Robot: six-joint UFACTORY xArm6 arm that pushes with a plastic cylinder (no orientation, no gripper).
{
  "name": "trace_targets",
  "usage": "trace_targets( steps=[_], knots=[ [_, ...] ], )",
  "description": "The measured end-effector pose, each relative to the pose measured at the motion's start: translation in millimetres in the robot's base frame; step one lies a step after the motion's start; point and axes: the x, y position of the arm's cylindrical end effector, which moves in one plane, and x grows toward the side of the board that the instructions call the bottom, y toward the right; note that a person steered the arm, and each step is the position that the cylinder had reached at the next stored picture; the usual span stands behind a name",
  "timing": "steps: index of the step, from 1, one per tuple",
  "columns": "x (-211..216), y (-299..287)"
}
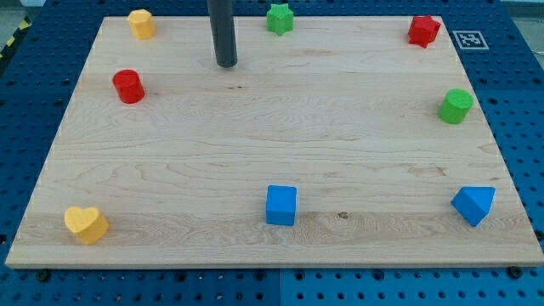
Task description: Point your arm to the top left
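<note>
My tip (226,64) rests on the desk (272,144) in its upper part, left of centre, between the yellow block (141,24) at the top-left corner and the green star-shaped block (279,18) at the top edge, touching neither. The rod carries no fingers, so there is no opening to report. A red cylinder (128,87) stands to the tip's lower left, apart from it. Judged from this position, the task is partly done: the tip is already high on the desk but must travel further toward the view's left to reach the corner. Farther out lie a red block (423,31), green cylinder (456,106), blue cube (281,205), blue wedge-like block (473,205) and yellow heart (85,224).
</note>
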Motion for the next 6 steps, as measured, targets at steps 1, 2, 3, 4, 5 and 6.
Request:
trace_targets(
  steps=[1, 2, 3, 4, 5, 6],
  knots=[
    [-0.1, -0.3],
    [-15.7, -36.2],
    [-25.3, -89.0],
    [-16.5, -157.6],
    [-37.0, -227.8],
    [-92.2, -224.8]
  ],
)
